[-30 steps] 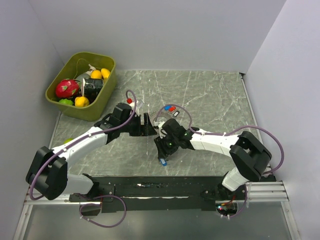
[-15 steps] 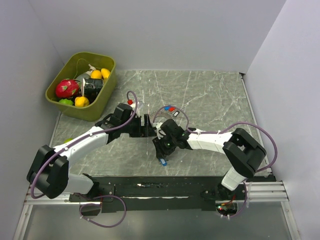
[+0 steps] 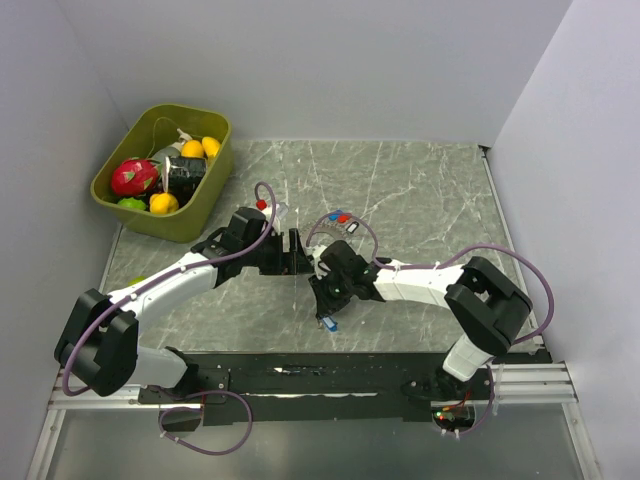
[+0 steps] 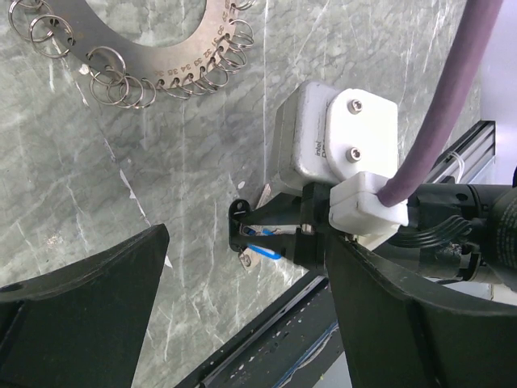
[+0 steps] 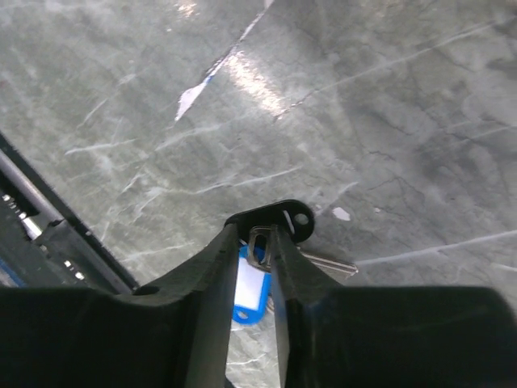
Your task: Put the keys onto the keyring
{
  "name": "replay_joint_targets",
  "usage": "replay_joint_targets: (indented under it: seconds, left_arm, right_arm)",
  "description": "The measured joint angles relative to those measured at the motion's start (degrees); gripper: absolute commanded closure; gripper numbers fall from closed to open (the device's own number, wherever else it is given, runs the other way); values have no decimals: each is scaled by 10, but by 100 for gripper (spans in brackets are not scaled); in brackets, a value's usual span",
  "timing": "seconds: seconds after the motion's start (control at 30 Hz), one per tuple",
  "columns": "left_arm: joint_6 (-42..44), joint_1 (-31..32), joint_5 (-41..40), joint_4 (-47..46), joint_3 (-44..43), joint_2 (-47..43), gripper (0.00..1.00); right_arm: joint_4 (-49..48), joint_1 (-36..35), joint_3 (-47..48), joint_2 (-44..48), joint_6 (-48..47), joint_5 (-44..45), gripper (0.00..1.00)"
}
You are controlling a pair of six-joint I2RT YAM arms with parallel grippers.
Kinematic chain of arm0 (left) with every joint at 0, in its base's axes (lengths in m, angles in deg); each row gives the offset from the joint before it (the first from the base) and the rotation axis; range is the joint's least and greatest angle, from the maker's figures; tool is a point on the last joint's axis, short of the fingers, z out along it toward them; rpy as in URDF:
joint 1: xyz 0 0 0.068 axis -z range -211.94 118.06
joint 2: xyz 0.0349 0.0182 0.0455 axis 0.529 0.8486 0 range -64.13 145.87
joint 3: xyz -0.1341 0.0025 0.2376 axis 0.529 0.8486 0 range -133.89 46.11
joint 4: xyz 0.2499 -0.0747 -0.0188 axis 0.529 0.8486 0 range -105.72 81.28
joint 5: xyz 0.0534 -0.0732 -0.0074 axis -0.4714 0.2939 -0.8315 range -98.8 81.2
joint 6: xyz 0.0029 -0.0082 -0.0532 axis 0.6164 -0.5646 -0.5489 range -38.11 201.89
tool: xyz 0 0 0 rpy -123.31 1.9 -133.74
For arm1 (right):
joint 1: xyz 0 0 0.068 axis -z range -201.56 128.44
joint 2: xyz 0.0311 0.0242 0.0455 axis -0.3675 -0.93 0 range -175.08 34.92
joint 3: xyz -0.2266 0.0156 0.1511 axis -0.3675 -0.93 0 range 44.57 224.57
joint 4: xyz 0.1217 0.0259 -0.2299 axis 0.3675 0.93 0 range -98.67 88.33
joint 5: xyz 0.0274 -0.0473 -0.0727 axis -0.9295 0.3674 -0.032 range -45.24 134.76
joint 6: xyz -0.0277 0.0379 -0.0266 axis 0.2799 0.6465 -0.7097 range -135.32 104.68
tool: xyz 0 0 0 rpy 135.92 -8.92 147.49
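My right gripper [image 5: 258,242] is closing on a small key with a dark head [image 5: 283,218], its silver blade [image 5: 331,263] sticking out to the right. A blue tag [image 5: 249,295] hangs below it. This shows low over the table in the top view [image 3: 327,322] and in the left wrist view [image 4: 262,250]. My left gripper [image 4: 250,323] is open and empty, just left of the right gripper [image 3: 325,300]. The keyring [image 4: 161,48] is a grey numbered arc edged with many small rings. Loose keys with red and blue heads [image 3: 341,216] lie behind it.
A green bin [image 3: 205,200] of toy fruit stands at the back left. The table's black front rail [image 3: 300,375] runs close below the right gripper. A purple cable [image 4: 452,97] loops over the right wrist.
The right arm has moved only a little. Its gripper is closing on the blue-tagged key near the front edge. The left arm has barely moved.
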Motion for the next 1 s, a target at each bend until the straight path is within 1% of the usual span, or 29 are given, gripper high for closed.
replay_joint_targets:
  seconds: [0.03, 0.07, 0.13, 0.17, 0.2, 0.43, 0.57, 0.8, 1.0]
  left_arm:
    - [0, 0, 0, 0, 0, 0, 15]
    - [0, 0, 0, -1, 0, 0, 15]
    - [0, 0, 0, -2, 0, 0, 15]
    - [0, 0, 0, -3, 0, 0, 15]
    - [0, 0, 0, -4, 0, 0, 15]
    - [0, 0, 0, -5, 0, 0, 15]
    - [0, 0, -1, -7, 0, 0, 15]
    - [0, 0, -5, -8, 0, 0, 15]
    - [1, 0, -6, -8, 0, 0, 15]
  right_arm:
    - [0, -1, 0, 0, 0, 8, 80]
    - [0, -2, 0, 0, 2, 14, 87]
    - [0, -3, 0, 0, 5, 27, 91]
    - [0, -4, 0, 0, 7, 32, 98]
    - [0, -4, 0, 0, 9, 35, 100]
    - [-6, -3, -9, 6, 30, 34, 100]
    - [-19, 8, -23, 13, 48, 15, 100]
    - [-45, 74, -61, 47, 88, -27, 100]
    - [-48, 115, -75, 81, 108, -28, 100]
